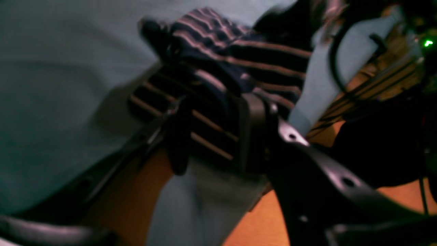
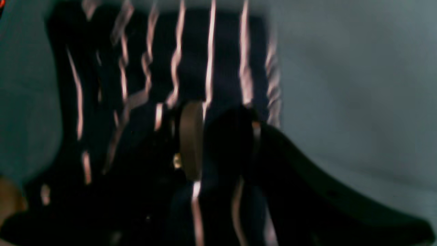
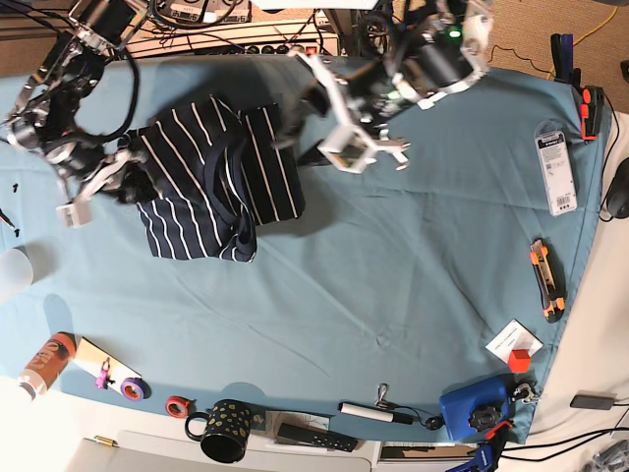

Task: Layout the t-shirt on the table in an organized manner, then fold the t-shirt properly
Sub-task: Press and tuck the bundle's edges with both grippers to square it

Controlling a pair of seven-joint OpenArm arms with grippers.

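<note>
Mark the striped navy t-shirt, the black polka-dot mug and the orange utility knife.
striped navy t-shirt (image 3: 211, 177), base view, middle of its body.
black polka-dot mug (image 3: 226, 444), base view, its side wall.
orange utility knife (image 3: 545, 280), base view, its handle.

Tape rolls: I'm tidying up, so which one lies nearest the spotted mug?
The red roll, beside the mug; the purple roll lies further left.

- 2 arms of white plates and black joints, left arm (image 3: 393, 88) and right arm (image 3: 69, 108).
- Black cables looped along the links.
- Small green light near the left arm's top.
- Left gripper (image 1: 211, 136): dark curved fingers with round screw holes.
- Right gripper (image 2: 205, 143): black, with a pale tan pad.
</note>
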